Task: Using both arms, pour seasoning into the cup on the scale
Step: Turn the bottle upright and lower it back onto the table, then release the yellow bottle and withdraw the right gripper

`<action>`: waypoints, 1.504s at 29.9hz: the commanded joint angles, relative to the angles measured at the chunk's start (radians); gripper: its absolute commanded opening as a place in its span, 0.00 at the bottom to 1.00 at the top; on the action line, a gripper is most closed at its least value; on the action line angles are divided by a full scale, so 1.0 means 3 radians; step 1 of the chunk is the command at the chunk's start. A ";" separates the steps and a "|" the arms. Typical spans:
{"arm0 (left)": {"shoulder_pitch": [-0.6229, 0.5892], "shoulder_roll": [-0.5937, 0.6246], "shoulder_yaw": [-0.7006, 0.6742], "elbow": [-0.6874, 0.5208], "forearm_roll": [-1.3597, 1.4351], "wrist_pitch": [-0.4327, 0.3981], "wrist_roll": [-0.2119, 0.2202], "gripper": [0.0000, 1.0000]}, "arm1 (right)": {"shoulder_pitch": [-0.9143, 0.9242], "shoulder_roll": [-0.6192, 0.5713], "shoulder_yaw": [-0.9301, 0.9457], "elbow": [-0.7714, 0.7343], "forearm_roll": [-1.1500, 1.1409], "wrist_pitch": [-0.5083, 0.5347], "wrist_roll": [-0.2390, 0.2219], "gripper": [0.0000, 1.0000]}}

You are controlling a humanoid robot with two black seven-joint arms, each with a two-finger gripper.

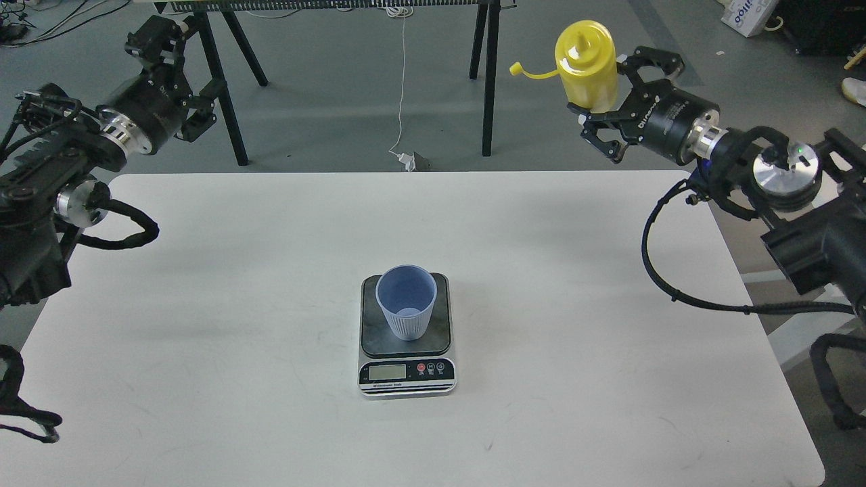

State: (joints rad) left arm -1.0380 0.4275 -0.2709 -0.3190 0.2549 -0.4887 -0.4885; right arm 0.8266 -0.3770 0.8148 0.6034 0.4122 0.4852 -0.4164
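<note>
The light blue ribbed cup (406, 301) stands upright on the dark platform of the scale (407, 377) in the middle of the white table. My right gripper (611, 100) is shut on the yellow seasoning bottle (587, 64), holding it high beyond the table's far right corner, far from the cup. The bottle stands nearly upright, nozzle up and towards me, and its tethered cap (517, 68) sticks out to the left. My left gripper (181, 76) is raised beyond the table's far left corner, with its claws spread and nothing in them.
The white table (237, 325) spreads around the scale. Black stand legs (226, 101) and a second pair (488, 74) rise behind the far edge, with a white cord (403, 81) hanging between them. Another white surface (778, 338) lies at the right.
</note>
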 commanded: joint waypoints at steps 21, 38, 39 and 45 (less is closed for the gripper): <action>0.0003 -0.0034 0.0008 0.0000 0.0020 0.0000 -0.0001 0.99 | -0.2198 -0.0093 0.0746 0.0366 0.0196 0.0012 0.0028 0.30; 0.0009 -0.0029 0.0013 0.0000 0.0020 0.0000 -0.0001 0.99 | -0.2208 -0.0129 0.0751 0.0418 0.0201 0.0012 0.0013 0.97; 0.0009 -0.0029 0.0013 0.0000 0.0020 0.0000 -0.0001 0.99 | -0.2228 -0.0165 0.0751 0.0423 0.0201 0.0012 0.0007 0.97; 0.0014 -0.0034 0.0013 0.0000 0.0020 0.0000 -0.0001 0.99 | -0.2504 -0.0563 0.0776 0.0790 0.0252 0.0012 0.0007 0.97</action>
State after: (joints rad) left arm -1.0341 0.4189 -0.2669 -0.3192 0.2608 -0.4887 -0.4887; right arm 0.1168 -0.4926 1.0399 0.7818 0.4827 0.4886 -0.4148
